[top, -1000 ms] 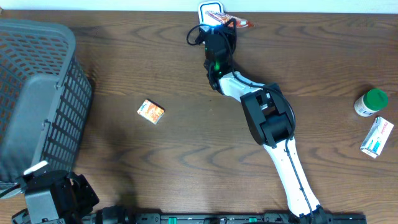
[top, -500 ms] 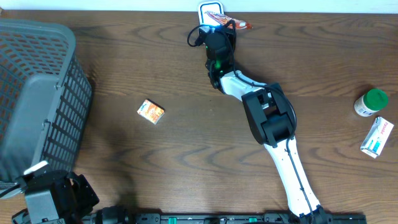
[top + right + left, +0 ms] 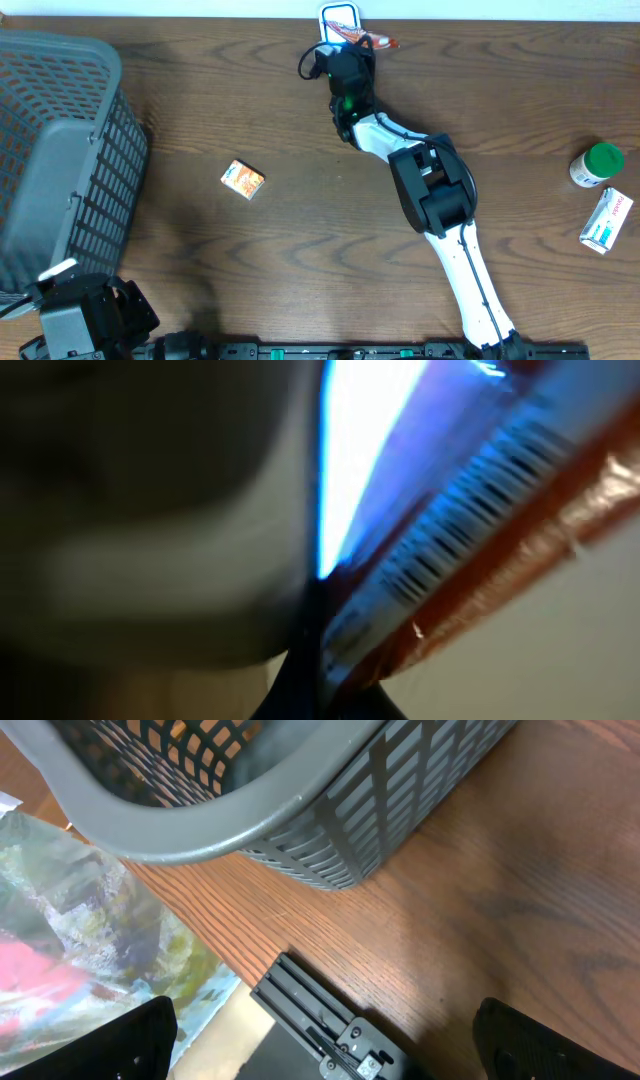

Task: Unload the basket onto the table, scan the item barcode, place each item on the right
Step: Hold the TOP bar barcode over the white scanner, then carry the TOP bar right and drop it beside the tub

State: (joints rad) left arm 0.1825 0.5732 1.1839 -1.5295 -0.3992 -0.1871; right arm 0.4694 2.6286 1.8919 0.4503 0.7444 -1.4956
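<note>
At the top centre of the overhead frame, the right gripper point(image 3: 353, 42) is pinching an orange packet point(image 3: 386, 41) just beside the white scanner point(image 3: 339, 14).
Its jaws are clamping tight on the packet's edge; in the right wrist view the wrapper is looking shiny, with an orange border and a black barcode point(image 3: 468, 505) slanting across it, bathed in bright blue light. At lower left, the left gripper point(image 3: 320, 1020) is hanging with jaws spread wide, holding nothing, near the grey basket point(image 3: 300, 830).
</note>
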